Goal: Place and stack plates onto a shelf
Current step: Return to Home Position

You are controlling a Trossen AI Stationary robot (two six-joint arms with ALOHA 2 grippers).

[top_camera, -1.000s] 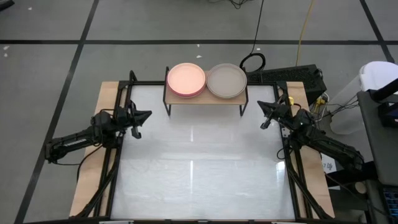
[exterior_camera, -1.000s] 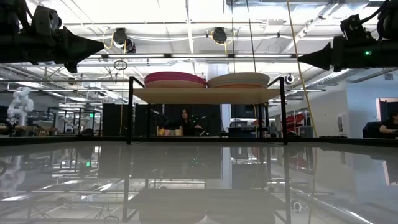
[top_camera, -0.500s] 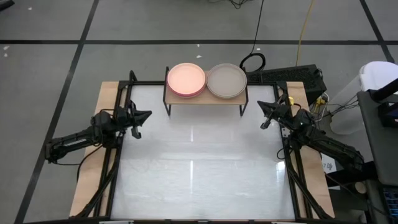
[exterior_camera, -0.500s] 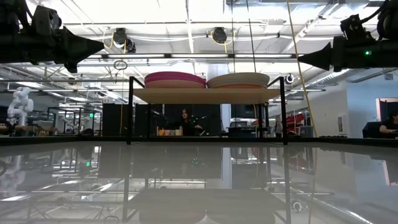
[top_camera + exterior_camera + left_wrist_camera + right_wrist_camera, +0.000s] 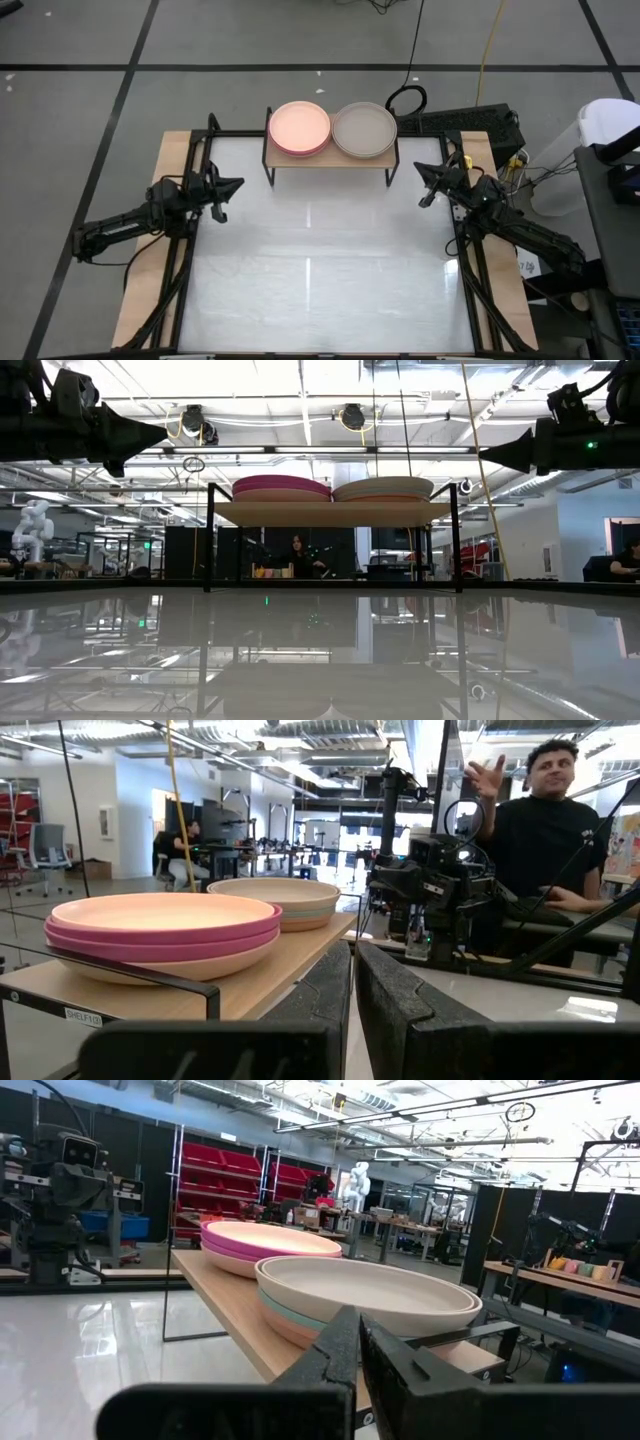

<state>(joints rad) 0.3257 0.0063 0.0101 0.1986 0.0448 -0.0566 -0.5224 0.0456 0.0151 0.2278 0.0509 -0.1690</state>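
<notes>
Peach tops one stack of round matte plates in the high view and beige tops the other stack. They sit just beside each other on the low light-wood shelf with thin black legs, at the far edge of the glossy white surface. The left pincer and right pincer hang at opposite sides, well apart from the shelf. The low view gives the count: one shelf, two stacks. In the left wrist view that pincer's fingers are together and empty, and the peach-topped stack shows three rims: peach, magenta, beige. In the right wrist view the fingers are likewise together, and the nearer stack shows beige, teal and peach rims; a full plate count cannot be told. Stacking looks finished and the arms seem to be parking, so the next move calls only for keeping clear of the shelf.
</notes>
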